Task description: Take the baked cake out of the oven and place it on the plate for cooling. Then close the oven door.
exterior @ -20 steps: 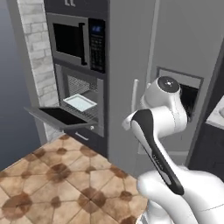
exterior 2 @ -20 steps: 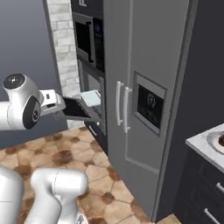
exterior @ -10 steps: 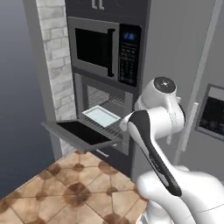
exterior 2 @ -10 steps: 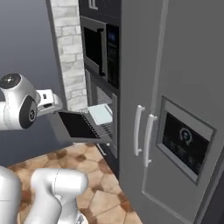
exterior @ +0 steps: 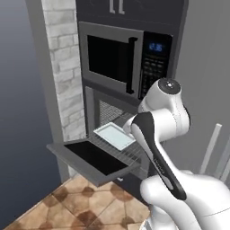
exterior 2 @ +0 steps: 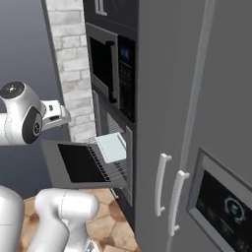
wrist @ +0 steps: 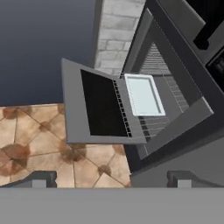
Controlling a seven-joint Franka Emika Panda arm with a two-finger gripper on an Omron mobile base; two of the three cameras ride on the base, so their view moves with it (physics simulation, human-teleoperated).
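we hold the gripper (wrist: 112,181) fully open and empty, well above the oven door (wrist: 94,105). cake tray (wrist: 144,94) sits on the pulled-out rack (wrist: 131,114), long axis across the oven (wrist: 168,70) opening (ahead and below the fingers).

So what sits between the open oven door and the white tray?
A pulled-out wire rack bridges the oven door and the white tray, clearest in the hand view.
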